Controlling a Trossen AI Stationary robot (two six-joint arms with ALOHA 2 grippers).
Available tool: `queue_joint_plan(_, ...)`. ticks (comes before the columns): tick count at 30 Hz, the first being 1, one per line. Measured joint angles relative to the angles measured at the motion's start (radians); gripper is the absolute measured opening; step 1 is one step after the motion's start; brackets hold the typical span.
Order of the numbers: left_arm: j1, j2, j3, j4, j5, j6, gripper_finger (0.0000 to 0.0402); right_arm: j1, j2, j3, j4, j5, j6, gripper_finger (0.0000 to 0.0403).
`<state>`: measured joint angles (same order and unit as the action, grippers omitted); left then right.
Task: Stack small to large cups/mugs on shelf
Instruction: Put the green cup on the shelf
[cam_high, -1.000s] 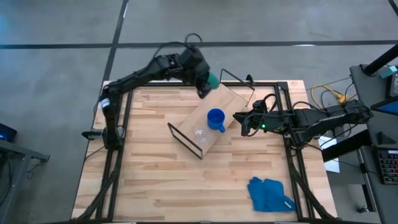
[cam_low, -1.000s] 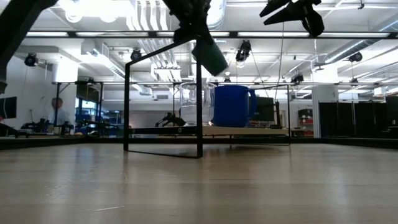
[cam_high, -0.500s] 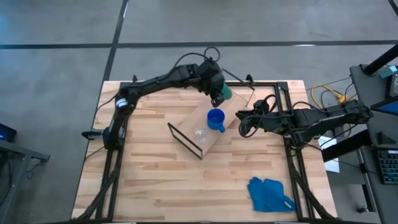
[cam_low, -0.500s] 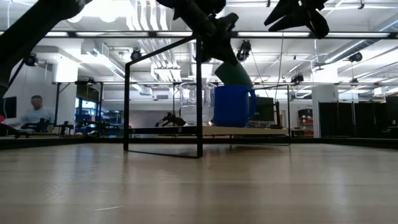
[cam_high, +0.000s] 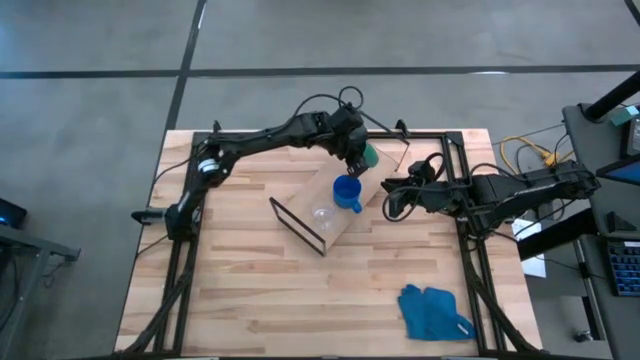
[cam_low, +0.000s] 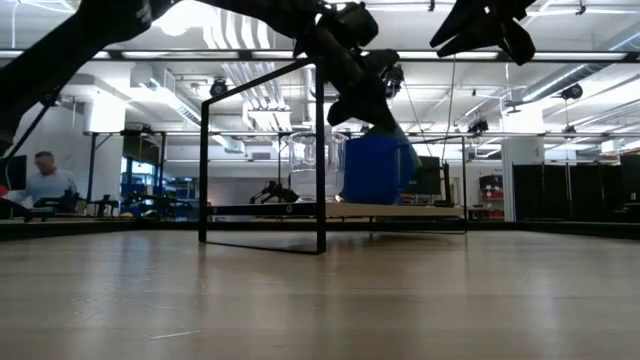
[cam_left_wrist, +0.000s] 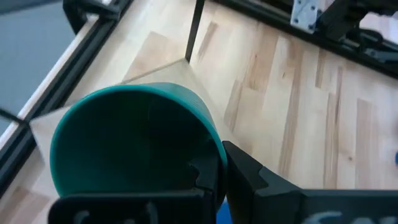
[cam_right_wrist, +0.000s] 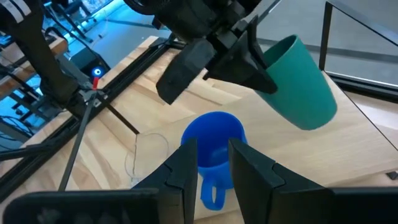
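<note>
The shelf lies aslant on the table, a light-wood board with black wire frames at both ends. On it stand the bright blue mug and, toward the near-left end, the clear glass cup. My left gripper is shut on the dark green cup, held in the air over the board's far-right part, just beyond the blue mug. My right gripper hovers to the right of the shelf, slightly open and empty, its fingers pointing at the blue mug. My left gripper holds the green cup by its wall at the rim, with one finger inside the cup and one finger outside. The cup is lifted clear of the shelf and tilted, its bottom pointing down and away from the gripper.
A crumpled blue cloth lies near the table's near right corner. The black wire frames stand up at the shelf's ends. Bare tabletop lies to the near left. A person shows in the room beyond the table.
My left gripper has carried the green cup toward the table's right edge and down, from beyond the shelf's far side to just over the board beside the blue mug. The cup stays tilted in the hold. My right arm has moved slightly.
</note>
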<state>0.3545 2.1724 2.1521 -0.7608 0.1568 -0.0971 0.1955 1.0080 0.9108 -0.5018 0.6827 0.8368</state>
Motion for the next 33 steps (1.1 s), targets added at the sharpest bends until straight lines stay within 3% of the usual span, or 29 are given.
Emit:
queue_joint_plan(27, -0.013, 0.054, -0.027, 0.011, -0.002, 0.0, 0.0, 0.0, 0.0, 0.0, -0.019, 0.0, 0.023, 0.0084)
queue_joint_plan(33, -0.012, 0.054, -0.024, 0.013, -0.005, 0.0, 0.0, -0.014, 0.003, 0.0, -0.125, 0.027, 0.096, 0.0084)
